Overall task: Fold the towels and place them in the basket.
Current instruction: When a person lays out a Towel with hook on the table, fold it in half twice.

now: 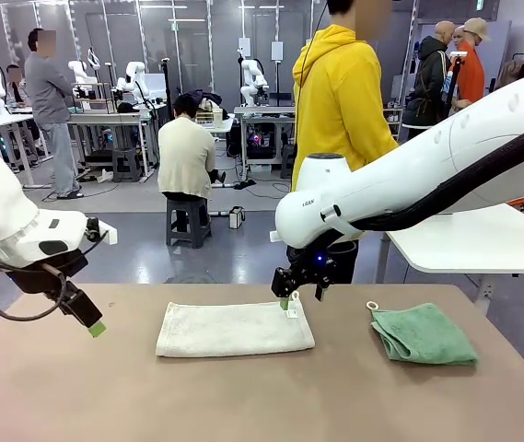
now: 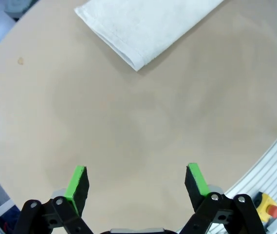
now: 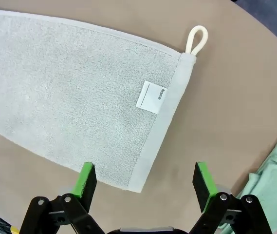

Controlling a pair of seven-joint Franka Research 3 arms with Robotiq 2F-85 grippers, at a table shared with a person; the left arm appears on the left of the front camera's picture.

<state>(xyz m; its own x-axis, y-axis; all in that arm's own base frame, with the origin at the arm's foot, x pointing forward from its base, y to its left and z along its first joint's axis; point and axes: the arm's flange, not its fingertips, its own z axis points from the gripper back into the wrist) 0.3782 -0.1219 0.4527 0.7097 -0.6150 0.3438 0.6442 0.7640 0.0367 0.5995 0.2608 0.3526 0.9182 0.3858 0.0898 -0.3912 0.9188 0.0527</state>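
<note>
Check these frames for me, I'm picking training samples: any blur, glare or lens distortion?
Front view: even room light, only soft shadows under the cream towel and green towel, no blur. Left wrist view: the wide-angle lens bows the table edge; the cream towel looks slightly washed out. Right wrist view: sharp, the label print is legible; same curved table edge.

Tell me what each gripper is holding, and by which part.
Nothing is held. Left gripper over bare table, jaws open; right gripper over the labelled end of the cream towel, jaws open.
</note>
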